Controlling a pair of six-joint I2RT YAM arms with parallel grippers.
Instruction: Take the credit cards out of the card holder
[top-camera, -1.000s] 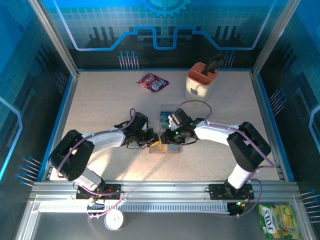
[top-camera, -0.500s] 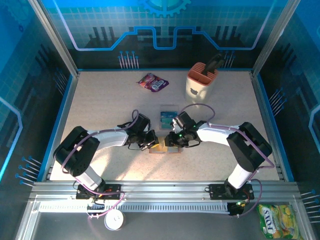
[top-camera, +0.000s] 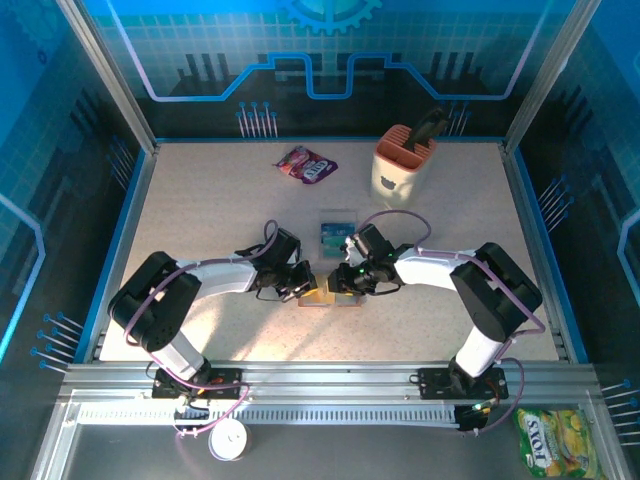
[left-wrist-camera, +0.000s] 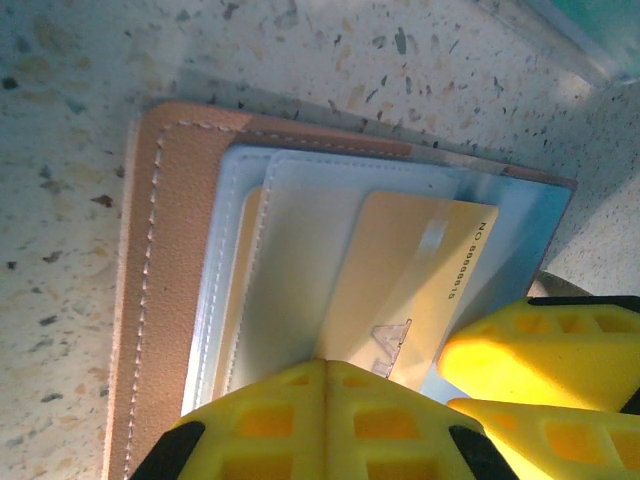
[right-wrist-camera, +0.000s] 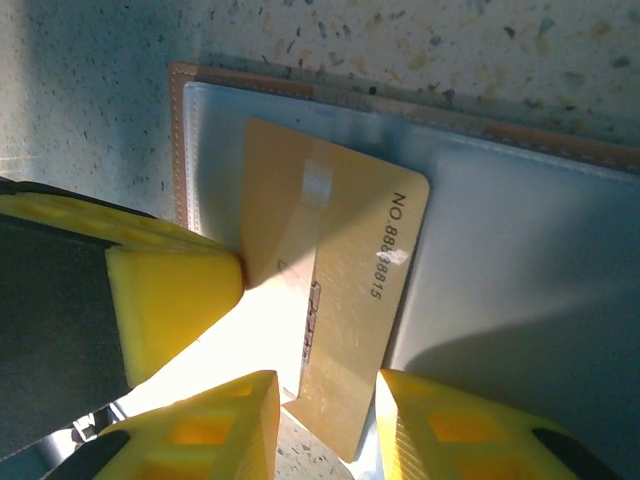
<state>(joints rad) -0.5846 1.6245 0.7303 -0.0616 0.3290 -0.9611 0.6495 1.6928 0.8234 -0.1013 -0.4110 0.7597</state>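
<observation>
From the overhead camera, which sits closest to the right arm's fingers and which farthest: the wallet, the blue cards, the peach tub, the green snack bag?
1. Wallet, just beneath the right fingers.
2. Blue cards, lying just behind them.
3. Peach tub, at the back right.
4. Green snack bag, far off at the near right corner.

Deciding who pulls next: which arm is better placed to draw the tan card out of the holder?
Right, probably. The right gripper stands open with the free corner of the tan card between its fingers. The left gripper is shut, tip over the card holder.
</observation>
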